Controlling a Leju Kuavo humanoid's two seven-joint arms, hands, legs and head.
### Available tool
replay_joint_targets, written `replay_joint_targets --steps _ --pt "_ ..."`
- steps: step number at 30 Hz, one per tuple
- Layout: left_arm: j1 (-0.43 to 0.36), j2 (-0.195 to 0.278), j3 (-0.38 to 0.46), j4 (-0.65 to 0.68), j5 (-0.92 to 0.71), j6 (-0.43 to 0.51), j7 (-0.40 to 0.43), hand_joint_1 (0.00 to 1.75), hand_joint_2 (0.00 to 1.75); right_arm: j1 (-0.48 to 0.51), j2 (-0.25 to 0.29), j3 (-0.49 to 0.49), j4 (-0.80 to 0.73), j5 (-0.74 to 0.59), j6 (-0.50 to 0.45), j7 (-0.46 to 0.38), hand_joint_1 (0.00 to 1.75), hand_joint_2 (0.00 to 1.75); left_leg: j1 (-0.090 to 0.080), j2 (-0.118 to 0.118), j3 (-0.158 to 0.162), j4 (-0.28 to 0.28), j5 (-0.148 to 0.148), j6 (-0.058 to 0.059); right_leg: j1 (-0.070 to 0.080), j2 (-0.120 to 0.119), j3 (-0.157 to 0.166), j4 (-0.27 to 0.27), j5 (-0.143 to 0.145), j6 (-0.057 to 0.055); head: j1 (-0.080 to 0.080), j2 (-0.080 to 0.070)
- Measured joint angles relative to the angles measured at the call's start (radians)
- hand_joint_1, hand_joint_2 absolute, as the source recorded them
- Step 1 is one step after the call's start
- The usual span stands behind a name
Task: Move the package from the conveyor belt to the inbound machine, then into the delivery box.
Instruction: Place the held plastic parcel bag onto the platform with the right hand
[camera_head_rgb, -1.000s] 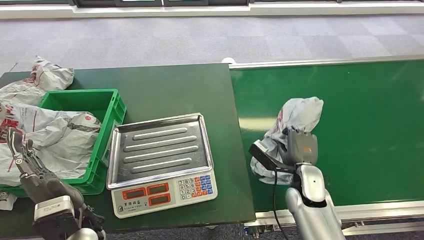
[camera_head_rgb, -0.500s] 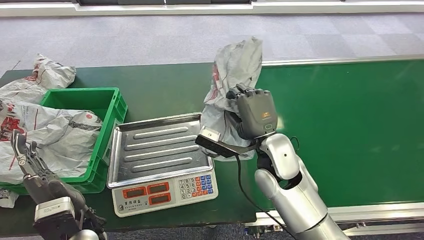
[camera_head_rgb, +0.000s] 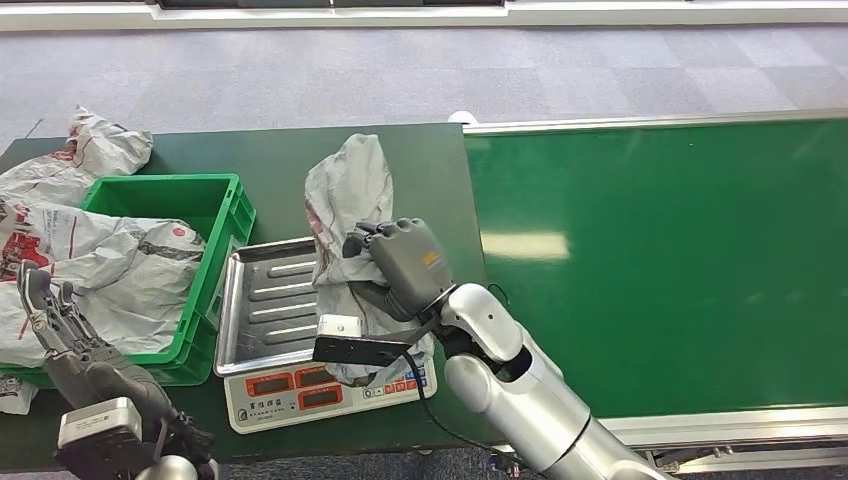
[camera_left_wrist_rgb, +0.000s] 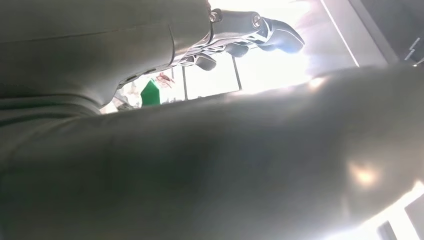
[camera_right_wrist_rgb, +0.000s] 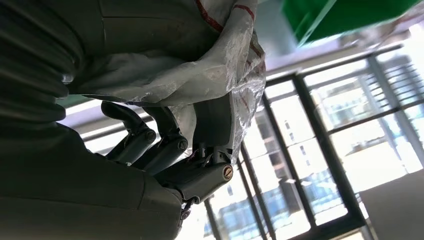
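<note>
My right hand (camera_head_rgb: 405, 262) grips a grey plastic package (camera_head_rgb: 345, 195) with red print and holds it over the right part of the scale's steel tray (camera_head_rgb: 262, 300). The package's lower end hangs in front of the scale's keypad (camera_head_rgb: 400, 383). In the right wrist view the fingers (camera_right_wrist_rgb: 150, 137) curl around the crumpled package (camera_right_wrist_rgb: 200, 70). My left hand (camera_head_rgb: 60, 330) is at the lower left in front of the green delivery box (camera_head_rgb: 225, 215), fingers spread and holding nothing. The green conveyor belt (camera_head_rgb: 660, 260) lies to the right with nothing on it.
The green box holds a grey package (camera_head_rgb: 120, 275). More grey packages (camera_head_rgb: 90, 145) lie behind and left of it on the dark table (camera_head_rgb: 280, 155). The scale's displays (camera_head_rgb: 295, 390) face the table's front edge. Grey carpet floor (camera_head_rgb: 400, 70) lies beyond.
My right hand has carried the package leftward from the belt's edge to above the scale tray and lowered it. The left hand has barely moved.
</note>
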Motion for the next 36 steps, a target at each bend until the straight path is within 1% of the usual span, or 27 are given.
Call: replay_joint_targets --steps 2,3,4,6,7,9,10,14,16,18,22,26,29,33,34,36 --pt "-0.008 0.000 0.000 0.005 0.004 0.010 -0.002 0.00 0.00 0.000 0.024 0.012 0.060 -0.072 0.005 -0.049 1.75 1.75 0.000 0.000 -0.001 0.000 0.000 0.000 0.000 0.000 0.000 0.000 0.000 0.000 0.000 0.000" --pt "-0.009 0.000 0.000 0.005 0.004 0.016 -0.003 0.00 0.00 0.000 0.036 0.017 0.089 -0.094 0.010 -0.051 1.47 1.75 0.000 0.000 -0.002 0.000 0.000 0.000 0.000 0.000 0.000 0.000 0.000 0.000 0.000 0.000" --pt "-0.007 0.000 0.000 0.003 0.004 0.023 -0.002 0.00 0.00 -0.001 0.046 0.021 0.119 -0.109 0.016 -0.045 1.03 1.75 0.000 0.000 -0.002 0.000 0.000 0.000 0.000 0.000 0.000 0.000 0.000 0.000 0.000 0.000" --pt "0.001 0.000 0.000 -0.008 0.000 0.030 0.000 0.00 0.00 0.000 0.062 0.029 0.179 -0.121 0.032 0.000 0.16 1.75 0.000 0.000 -0.002 0.000 0.000 0.000 0.000 0.000 -0.001 0.000 0.000 0.000 0.000 0.000" --pt "0.007 0.001 0.000 -0.015 -0.005 0.032 0.003 0.00 0.00 0.000 0.067 0.032 0.208 -0.126 0.044 0.029 0.00 1.75 0.000 0.000 -0.001 0.000 0.000 0.000 0.000 0.000 -0.001 0.000 0.000 0.000 0.000 0.000" --pt "0.016 0.001 0.000 -0.027 -0.016 0.033 0.011 0.00 0.00 0.002 0.072 0.035 0.262 -0.144 0.066 0.074 0.00 1.75 0.000 -0.001 -0.001 0.000 0.000 -0.001 0.000 0.000 -0.001 0.000 0.000 0.000 0.000 0.000" --pt "0.017 0.001 0.000 -0.031 -0.020 0.033 0.014 0.00 0.00 0.004 0.073 0.035 0.284 -0.155 0.071 0.083 0.00 1.75 0.000 -0.001 -0.001 0.000 0.000 -0.001 0.000 0.000 -0.002 0.000 0.000 0.000 0.000 0.000" --pt "0.018 0.002 0.000 -0.035 -0.031 0.033 0.021 0.00 0.00 0.007 0.072 0.035 0.335 -0.177 0.073 0.085 0.00 1.75 0.000 -0.001 -0.002 0.000 0.000 -0.001 0.000 0.000 -0.002 0.000 0.000 0.000 0.000 0.000" --pt "0.018 0.003 0.000 -0.036 -0.036 0.033 0.021 0.00 0.00 0.010 0.070 0.035 0.344 -0.166 0.063 0.099 0.00 0.87 -0.001 0.000 -0.002 0.000 0.000 -0.001 0.000 0.000 -0.002 0.000 0.000 0.000 0.000 0.000" --pt "0.020 0.003 0.000 -0.039 -0.044 0.036 0.019 0.00 0.00 0.019 0.065 0.034 0.336 -0.135 0.048 0.133 0.00 0.00 -0.001 0.000 -0.002 0.000 0.000 -0.001 0.000 0.000 -0.003 0.000 0.000 0.000 0.000 0.000" --pt "0.030 0.003 0.000 -0.050 -0.063 0.046 0.020 0.00 0.00 0.042 0.045 0.031 0.270 -0.058 0.031 0.192 0.00 0.00 -0.001 0.000 -0.002 0.000 0.000 -0.001 0.000 0.000 -0.003 0.000 0.000 0.000 0.000 0.000" --pt "0.034 0.004 0.000 -0.055 -0.074 0.051 0.017 0.00 0.00 0.059 0.010 0.027 0.150 0.018 0.023 0.214 0.00 0.00 -0.001 0.000 -0.002 0.000 0.000 -0.001 0.000 0.000 -0.003 0.000 0.000 0.000 0.000 0.000" --pt "0.033 0.015 0.000 -0.057 -0.155 0.059 0.028 0.00 0.00 0.075 -0.028 0.025 0.038 0.088 0.018 0.219 0.00 0.00 -0.001 0.000 -0.002 0.000 0.000 -0.001 0.000 0.000 -0.003 0.000 0.000 0.000 0.000 0.000" --pt "0.018 0.052 0.000 -0.061 -0.316 0.041 0.100 0.00 1.75 0.105 -0.098 0.016 -0.110 0.160 -0.007 0.216 0.00 0.00 -0.002 -0.001 -0.002 0.000 0.000 -0.001 0.000 0.000 -0.003 0.000 0.000 0.000 0.000 0.000" --pt "0.010 0.062 0.000 -0.060 -0.354 0.025 0.123 0.00 1.75 0.117 -0.115 0.011 -0.139 0.170 -0.016 0.214 0.00 0.00 -0.002 -0.001 -0.001 0.000 0.000 0.000 0.000 0.000 -0.003 0.000 0.000 0.000 0.000 0.000" --pt "-0.012 0.090 0.000 -0.056 -0.488 -0.037 0.197 0.00 1.75 0.150 -0.152 0.001 -0.202 0.192 -0.040 0.211 0.00 0.00 -0.003 -0.001 -0.001 0.000 0.001 0.000 0.000 -0.001 -0.003 0.000 0.000 0.000 0.000 0.000"
